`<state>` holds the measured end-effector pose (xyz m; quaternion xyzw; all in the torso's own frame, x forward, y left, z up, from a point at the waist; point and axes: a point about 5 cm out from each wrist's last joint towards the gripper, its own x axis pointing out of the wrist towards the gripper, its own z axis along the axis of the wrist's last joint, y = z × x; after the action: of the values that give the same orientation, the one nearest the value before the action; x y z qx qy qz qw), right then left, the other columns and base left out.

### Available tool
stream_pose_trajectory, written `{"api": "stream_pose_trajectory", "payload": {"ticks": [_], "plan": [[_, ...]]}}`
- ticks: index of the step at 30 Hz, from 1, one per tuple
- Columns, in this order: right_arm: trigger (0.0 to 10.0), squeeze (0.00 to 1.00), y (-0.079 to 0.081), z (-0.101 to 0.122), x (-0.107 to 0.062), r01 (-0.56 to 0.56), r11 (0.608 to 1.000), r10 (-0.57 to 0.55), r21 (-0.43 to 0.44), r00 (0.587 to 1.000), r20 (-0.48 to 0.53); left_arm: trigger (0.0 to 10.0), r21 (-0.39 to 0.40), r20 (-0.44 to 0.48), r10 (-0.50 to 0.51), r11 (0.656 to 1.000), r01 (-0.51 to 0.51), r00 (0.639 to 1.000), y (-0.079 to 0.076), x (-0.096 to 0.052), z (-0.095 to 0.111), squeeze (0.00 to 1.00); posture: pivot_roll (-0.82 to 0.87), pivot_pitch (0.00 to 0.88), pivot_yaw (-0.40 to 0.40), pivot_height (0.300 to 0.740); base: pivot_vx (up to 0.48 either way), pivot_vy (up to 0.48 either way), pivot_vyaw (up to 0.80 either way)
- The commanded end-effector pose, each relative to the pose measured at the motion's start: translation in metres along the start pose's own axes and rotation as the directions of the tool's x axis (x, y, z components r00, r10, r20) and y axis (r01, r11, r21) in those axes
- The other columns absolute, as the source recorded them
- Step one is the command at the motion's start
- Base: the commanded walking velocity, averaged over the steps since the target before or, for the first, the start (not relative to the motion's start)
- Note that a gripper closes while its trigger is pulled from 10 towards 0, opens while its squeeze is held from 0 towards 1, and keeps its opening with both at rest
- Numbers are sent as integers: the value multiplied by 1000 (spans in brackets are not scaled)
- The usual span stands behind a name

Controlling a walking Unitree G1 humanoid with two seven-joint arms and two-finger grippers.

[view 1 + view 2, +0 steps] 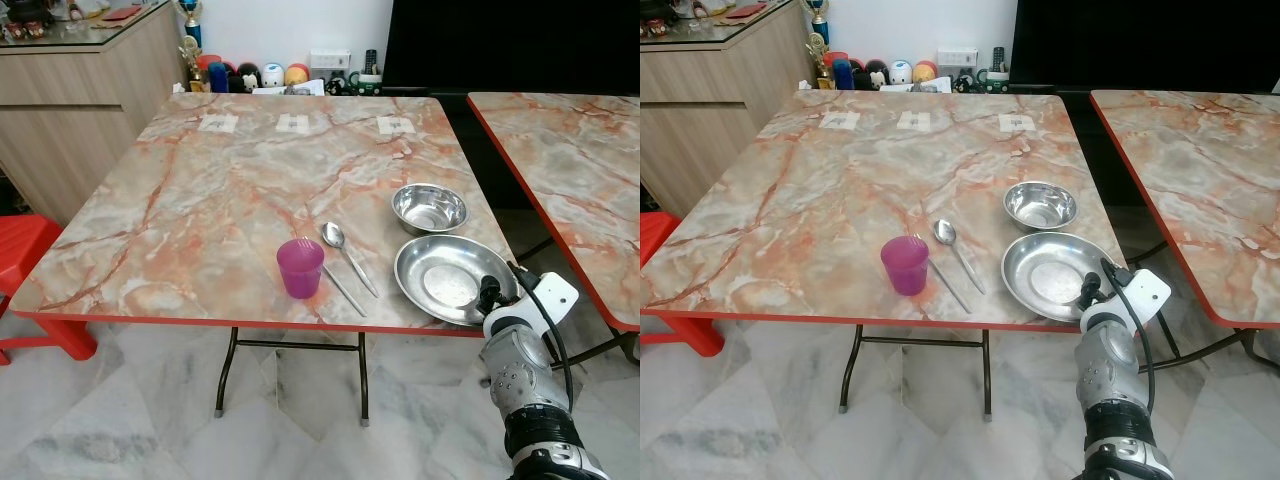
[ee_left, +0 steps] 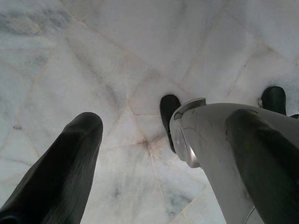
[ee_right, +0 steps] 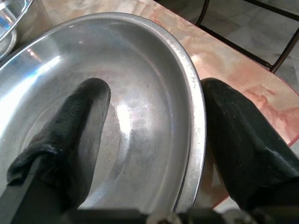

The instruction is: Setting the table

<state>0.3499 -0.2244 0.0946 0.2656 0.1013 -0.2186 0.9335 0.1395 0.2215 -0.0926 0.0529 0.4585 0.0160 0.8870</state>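
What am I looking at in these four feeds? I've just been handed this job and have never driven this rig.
It is a humanoid robot with two arms, each ending in two black fingers. The two wide pictures come from its head, looking down at a marble-patterned table. On it lie a purple cup, a spoon, a small steel bowl and a wide steel plate.

The other two come from wrist cameras. The right gripper is open, its fingers straddling the plate's rim: one inside, one outside. Nothing is clamped yet. The left gripper hangs idle and open above the floor.
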Motion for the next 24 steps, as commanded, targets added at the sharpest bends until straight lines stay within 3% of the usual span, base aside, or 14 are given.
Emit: {"api": "stream_pose_trajectory", "payload": {"ticks": [1,2,7,24], "plan": [[7294,0,-3,-6,1,24,1000,-23,10,999,-37,10000,-1,-39,-2,1000,2,999,0,-2,-10,0,-3,61,-5,740,0,0,0],[10000,0,-3,-6,1,21,1000,-21,12,999,-34,10000,-2,-39,-1,1000,1,999,0,-2,-10,0,-3,61,-5,740,0,0,0],[10000,0,5,6,0,-25,998,22,65,999,46,10000,-5,-37,0,1000,0,999,1,-2,-9,0,-1,73,-8,740,0,0,0],[10000,0,6,6,1,-29,997,25,72,998,52,10000,-5,-37,0,1000,0,999,0,-2,-9,0,-1,73,-8,740,0,0,0]]}}
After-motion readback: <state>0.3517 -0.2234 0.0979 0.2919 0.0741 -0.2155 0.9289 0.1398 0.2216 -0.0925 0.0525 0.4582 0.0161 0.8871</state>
